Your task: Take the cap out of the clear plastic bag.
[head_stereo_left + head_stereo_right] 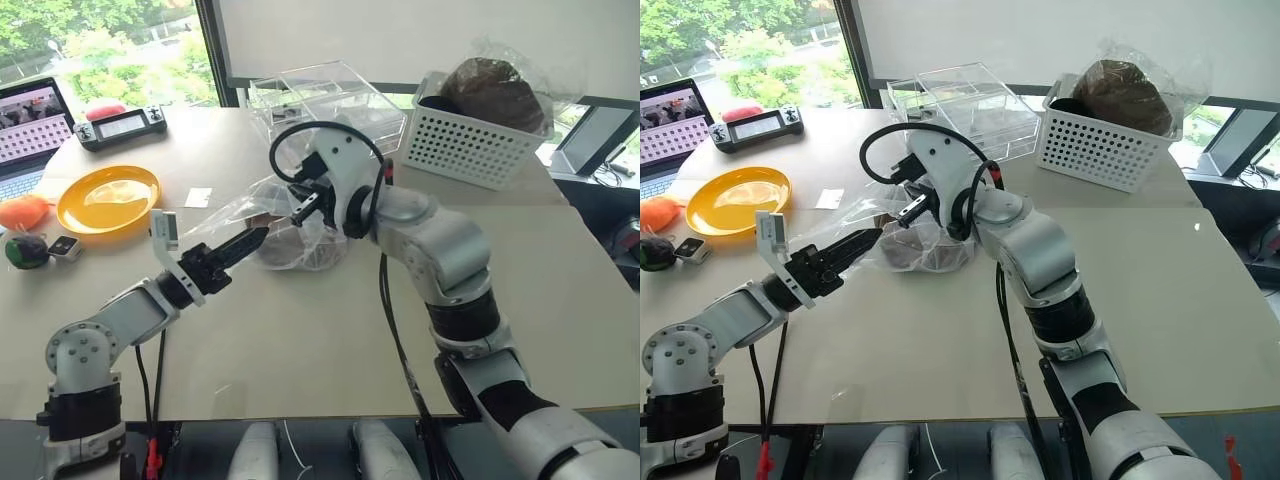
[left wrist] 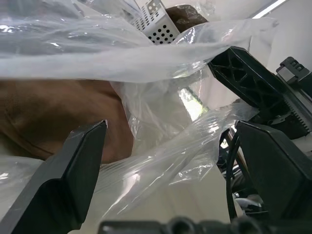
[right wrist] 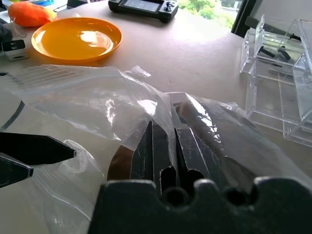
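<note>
Cap (image 1: 915, 250) sits mid-table inside the clear plastic bag (image 1: 855, 225), soft brown felt-like fabric under crinkly, glossy film. Right gripper (image 1: 912, 208) is pinched tight on a fold of the film up top, left gripper (image 1: 862, 240) spread wide at the bag's mouth. I'd say lift the film higher so the opening gapes, then slide the left fingers (image 2: 73, 180) in onto fabric only, not plastic.

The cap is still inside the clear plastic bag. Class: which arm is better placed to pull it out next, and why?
Probably the left. The left gripper is open at the clear plastic bag's mouth, facing the cap. The right gripper is shut on the film, holding the bag up.
</note>
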### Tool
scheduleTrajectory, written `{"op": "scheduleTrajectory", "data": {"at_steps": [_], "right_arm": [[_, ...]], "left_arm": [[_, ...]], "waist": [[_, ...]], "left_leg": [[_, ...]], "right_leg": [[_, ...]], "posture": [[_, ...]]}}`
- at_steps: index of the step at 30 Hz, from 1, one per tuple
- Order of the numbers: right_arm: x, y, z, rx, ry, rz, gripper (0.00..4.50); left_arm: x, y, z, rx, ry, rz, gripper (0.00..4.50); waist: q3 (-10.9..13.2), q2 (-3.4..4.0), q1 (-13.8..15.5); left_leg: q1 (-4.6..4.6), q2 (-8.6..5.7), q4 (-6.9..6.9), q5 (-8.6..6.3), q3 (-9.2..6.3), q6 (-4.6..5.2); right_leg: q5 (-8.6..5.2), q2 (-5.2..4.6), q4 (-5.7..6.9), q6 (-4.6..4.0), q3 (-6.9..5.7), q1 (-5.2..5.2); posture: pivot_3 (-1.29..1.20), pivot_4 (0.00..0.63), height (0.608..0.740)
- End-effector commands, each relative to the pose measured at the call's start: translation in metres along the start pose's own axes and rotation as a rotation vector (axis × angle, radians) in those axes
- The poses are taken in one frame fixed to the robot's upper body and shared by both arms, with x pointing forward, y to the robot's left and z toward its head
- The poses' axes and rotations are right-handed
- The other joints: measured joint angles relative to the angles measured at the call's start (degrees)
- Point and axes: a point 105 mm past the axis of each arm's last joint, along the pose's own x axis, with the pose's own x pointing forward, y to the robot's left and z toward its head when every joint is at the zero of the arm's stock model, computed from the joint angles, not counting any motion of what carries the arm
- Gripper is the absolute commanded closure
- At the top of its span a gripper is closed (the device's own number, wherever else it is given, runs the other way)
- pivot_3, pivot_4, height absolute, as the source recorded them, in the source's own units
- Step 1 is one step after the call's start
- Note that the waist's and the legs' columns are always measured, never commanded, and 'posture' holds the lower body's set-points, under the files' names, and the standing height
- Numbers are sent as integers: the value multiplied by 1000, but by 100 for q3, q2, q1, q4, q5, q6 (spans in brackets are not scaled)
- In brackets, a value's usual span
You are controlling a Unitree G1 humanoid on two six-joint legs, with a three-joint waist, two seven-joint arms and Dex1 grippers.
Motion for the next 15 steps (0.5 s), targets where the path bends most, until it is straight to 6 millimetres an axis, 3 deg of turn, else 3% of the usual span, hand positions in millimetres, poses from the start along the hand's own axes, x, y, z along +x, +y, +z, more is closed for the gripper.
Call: {"op": "scheduleTrajectory", "data": {"at_steps": [1,8,12,15], "right_arm": [[-18,18,22,-124,-113,68,4358],[-35,28,23,-234,-123,101,4358],[-40,29,26,-264,-129,103,4358],[-40,27,31,-307,-153,94,4358]], "left_arm": [[-1,29,9,-47,-43,154,0],[3,55,-14,-22,81,337,0],[10,55,-17,-20,108,367,0],[29,49,-20,-72,101,356,0]], "waist": [[0,0,6],[0,0,1],[0,-1,-4],[0,0,6]], "left_leg": [[1,0,0,0,1,0],[0,0,0,0,-1,0],[0,-1,0,0,-1,0],[1,-1,0,0,-1,0]], "right_leg": [[0,0,0,0,1,0],[-1,0,-1,1,0,0],[-1,0,-2,1,0,0],[0,0,-1,1,0,1]], "posture": [[0,150,735],[0,150,735],[0,150,735],[0,150,735]]}}
